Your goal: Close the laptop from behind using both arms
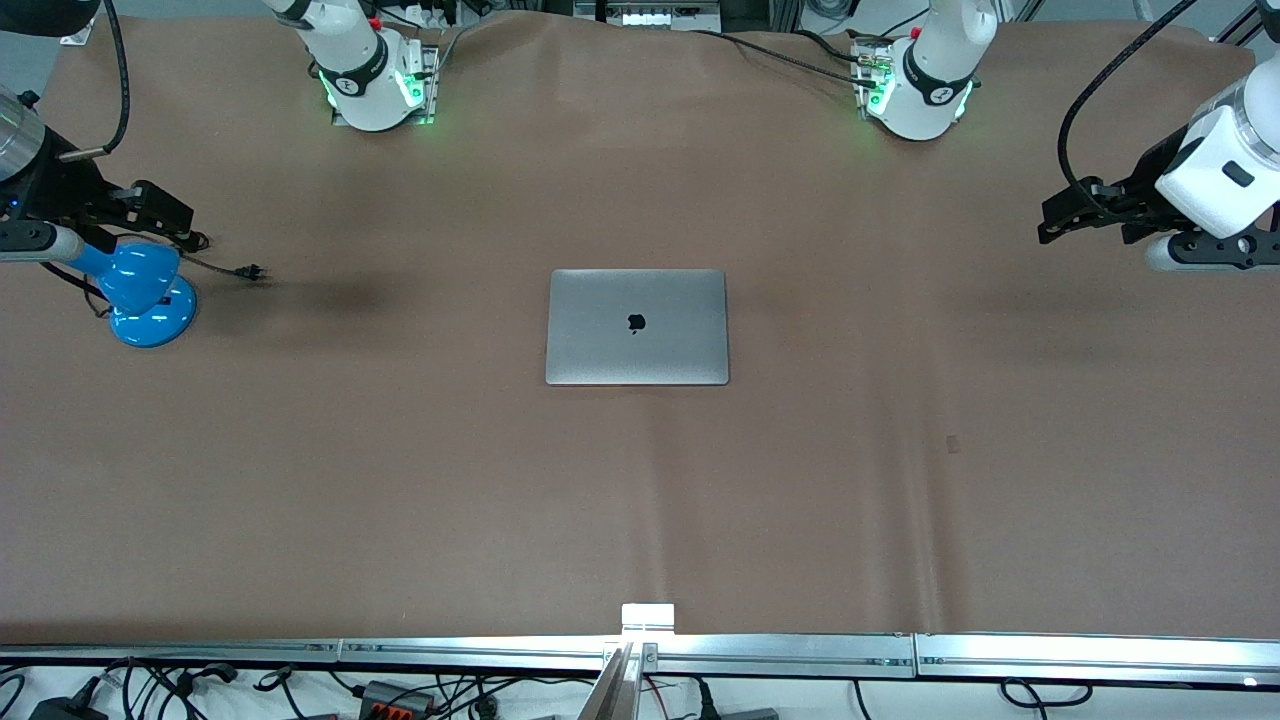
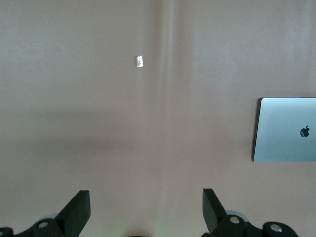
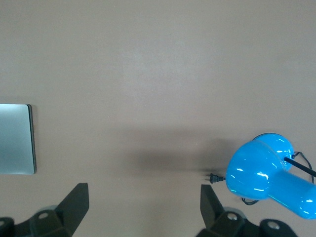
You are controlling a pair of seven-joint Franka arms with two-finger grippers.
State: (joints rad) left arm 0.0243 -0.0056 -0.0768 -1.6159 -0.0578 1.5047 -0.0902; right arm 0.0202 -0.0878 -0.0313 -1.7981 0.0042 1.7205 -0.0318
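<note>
The silver-grey laptop [image 1: 637, 327] lies shut and flat in the middle of the table, lid up with the dark apple logo showing. Its edge also shows in the left wrist view [image 2: 286, 129] and the right wrist view [image 3: 16, 139]. My left gripper [image 1: 1048, 226] hangs open and empty over bare table at the left arm's end, well apart from the laptop; its fingers frame bare cloth [image 2: 145, 195]. My right gripper [image 1: 183, 214] hangs open and empty at the right arm's end, over the table by a blue lamp [image 3: 143, 190].
A blue desk lamp [image 1: 150, 290] stands at the right arm's end, its black plug [image 1: 252, 271] lying on the brown cloth; both show in the right wrist view, lamp [image 3: 269, 173], plug [image 3: 214, 177]. A metal rail [image 1: 800, 650] runs along the table's near edge.
</note>
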